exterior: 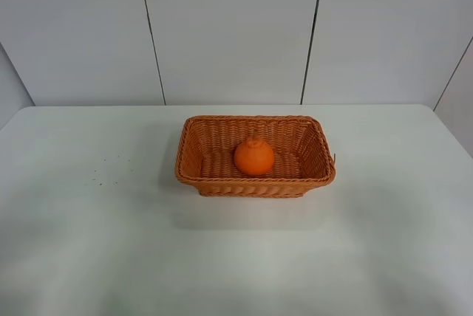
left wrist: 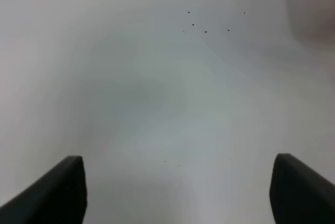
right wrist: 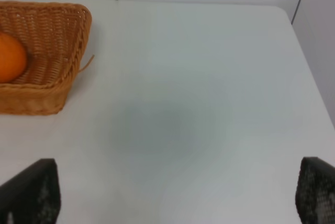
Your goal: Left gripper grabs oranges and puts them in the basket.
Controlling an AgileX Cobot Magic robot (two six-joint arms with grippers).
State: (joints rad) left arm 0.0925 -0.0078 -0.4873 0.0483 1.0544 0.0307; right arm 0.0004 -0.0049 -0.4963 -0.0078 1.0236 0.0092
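The orange (exterior: 254, 157) sits upright inside the wicker basket (exterior: 194, 137) in the middle of the white table, knobbly top up. It also shows in the right wrist view (right wrist: 10, 57), inside the basket (right wrist: 73, 30). Neither arm shows in the exterior high view. My left gripper (left wrist: 178, 187) is open and empty over bare table; its two black fingertips (left wrist: 57, 190) stand far apart. My right gripper (right wrist: 178, 195) is open and empty, off to the basket's right side, fingertips (right wrist: 31, 192) wide apart.
The white table (exterior: 89, 242) has a few dark specks (exterior: 103, 172) left of the basket, also in the left wrist view (left wrist: 207, 14). A white panelled wall (exterior: 229, 28) stands behind the table's far edge.
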